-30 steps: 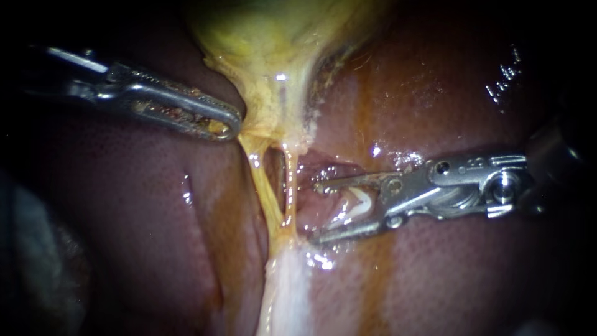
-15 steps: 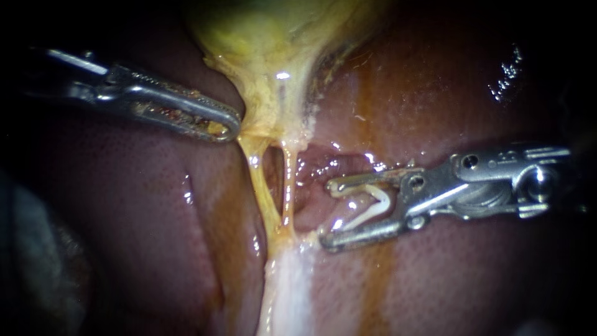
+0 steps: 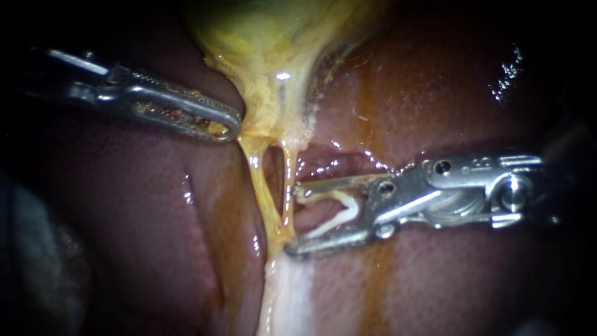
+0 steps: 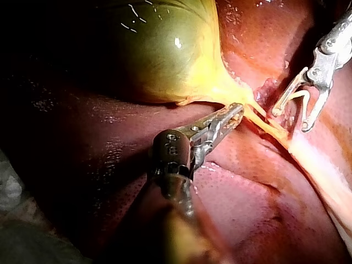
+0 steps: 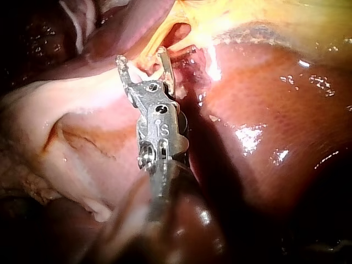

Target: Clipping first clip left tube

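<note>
Tubes: left tube (image 3: 260, 186), thin yellow strand, stretched from the neck of the gallbladder (image 3: 273, 56) down to a pale band of tissue (image 3: 287, 292), lying over the liver (image 3: 143, 205). Just beside it, across a narrow gap, right tube (image 3: 287, 180); joined with it at the lower end.

Right instrument (image 3: 293, 219) in from the right, jaws spread wide and gripping a white V-shaped clip (image 3: 346, 210) by its two legs, clip mouth facing the tubes. Upper jaw tip just beside the right tube, lower tip at the point where both strands meet; left tube on the far side of the right one. In the right wrist view, one yellow strand between the jaw tips; which tube, cannot tell.

Left instrument (image 3: 231, 127) in from the left, jaws together, clamped on the gallbladder's lower edge just above the tubes.
</note>
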